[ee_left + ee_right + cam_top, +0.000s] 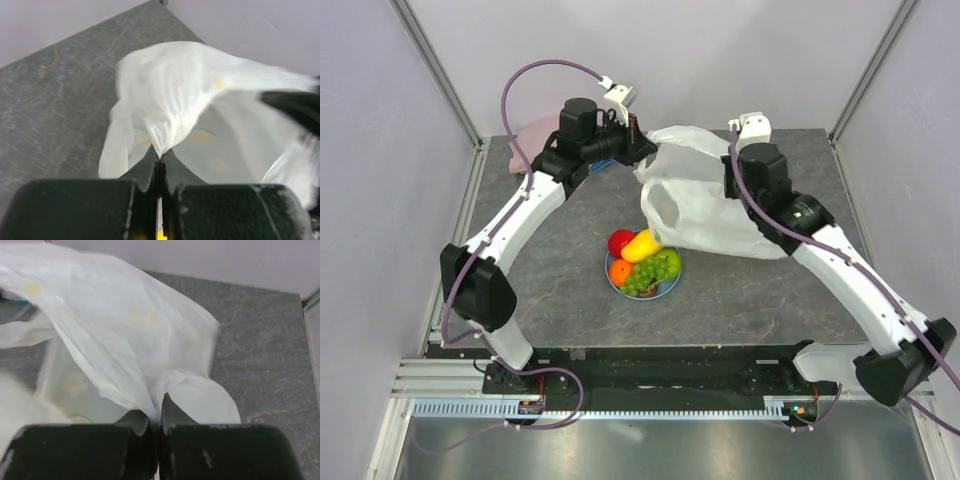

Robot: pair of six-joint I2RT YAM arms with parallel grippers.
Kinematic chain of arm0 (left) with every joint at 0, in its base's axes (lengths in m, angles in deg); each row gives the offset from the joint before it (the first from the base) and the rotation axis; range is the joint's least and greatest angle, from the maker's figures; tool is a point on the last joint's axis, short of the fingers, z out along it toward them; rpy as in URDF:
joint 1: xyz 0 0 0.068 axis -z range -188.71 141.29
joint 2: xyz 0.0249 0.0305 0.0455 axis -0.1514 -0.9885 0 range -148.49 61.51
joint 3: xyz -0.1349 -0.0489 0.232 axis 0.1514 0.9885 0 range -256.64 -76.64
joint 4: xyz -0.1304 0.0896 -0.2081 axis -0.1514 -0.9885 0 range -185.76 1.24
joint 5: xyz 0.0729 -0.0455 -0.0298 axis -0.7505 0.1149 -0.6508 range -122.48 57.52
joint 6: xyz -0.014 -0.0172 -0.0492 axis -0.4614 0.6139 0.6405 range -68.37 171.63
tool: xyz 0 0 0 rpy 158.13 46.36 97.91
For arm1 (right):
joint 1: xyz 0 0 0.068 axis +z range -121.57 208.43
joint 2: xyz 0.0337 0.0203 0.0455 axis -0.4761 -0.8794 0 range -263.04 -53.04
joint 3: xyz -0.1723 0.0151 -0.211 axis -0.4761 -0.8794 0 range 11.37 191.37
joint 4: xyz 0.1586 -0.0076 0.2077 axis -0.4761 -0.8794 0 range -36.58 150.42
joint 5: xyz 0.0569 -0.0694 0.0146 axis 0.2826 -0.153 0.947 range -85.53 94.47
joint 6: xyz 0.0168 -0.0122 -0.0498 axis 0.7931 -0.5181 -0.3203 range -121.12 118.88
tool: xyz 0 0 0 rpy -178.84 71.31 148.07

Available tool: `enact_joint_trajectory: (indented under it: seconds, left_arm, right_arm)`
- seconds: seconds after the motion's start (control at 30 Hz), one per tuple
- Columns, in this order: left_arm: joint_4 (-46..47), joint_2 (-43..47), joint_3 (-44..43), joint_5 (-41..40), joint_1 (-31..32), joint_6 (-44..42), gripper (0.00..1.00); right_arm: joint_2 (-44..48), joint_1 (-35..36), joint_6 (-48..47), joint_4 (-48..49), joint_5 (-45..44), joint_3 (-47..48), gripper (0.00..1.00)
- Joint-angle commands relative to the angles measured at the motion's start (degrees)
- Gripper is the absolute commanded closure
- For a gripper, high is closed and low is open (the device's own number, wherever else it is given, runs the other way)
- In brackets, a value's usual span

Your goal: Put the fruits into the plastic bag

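The white plastic bag [705, 200] hangs from both grippers above the back middle of the table, its mouth open toward the front left. My left gripper [638, 140] is shut on the bag's left rim; the left wrist view shows the jaws pinching bunched film [160, 145]. My right gripper [732, 160] is shut on the bag's right rim, also pinched in the right wrist view [159, 410]. The fruits sit heaped on a light-blue plate [665, 291]: red apple [620, 241], yellow mango [642, 245], orange [620, 271], green apple [666, 263], green grapes [640, 282].
A folded pink cloth [535, 135] lies at the back left behind the left arm. White walls with metal posts close in the table on three sides.
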Motion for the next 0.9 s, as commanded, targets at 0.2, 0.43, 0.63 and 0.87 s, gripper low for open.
enact_joint_trajectory:
  seconds: [0.2,0.43,0.63,0.87]
  left_arm:
    - [-0.18,-12.07,-12.19,-1.3,0.43,-5.84,0.42]
    - [9.3,-1.28,2.55,1.7,0.35,-6.46,0.2]
    - [15.64,12.26,21.69,-2.34,0.35,-4.53,0.15]
    - [17.31,18.16,37.19,-4.1,0.35,-2.16,0.18]
  right_arm:
    - [-0.7,0.05,6.85,-12.95,-1.2,1.08,1.0]
    - [-4.13,-1.09,10.1,-12.52,-3.58,-0.69,1.0]
    - [-4.05,-3.64,10.63,-9.18,2.47,-2.01,1.0]
    - [-3.61,-6.36,9.75,-7.68,6.43,-2.09,1.0]
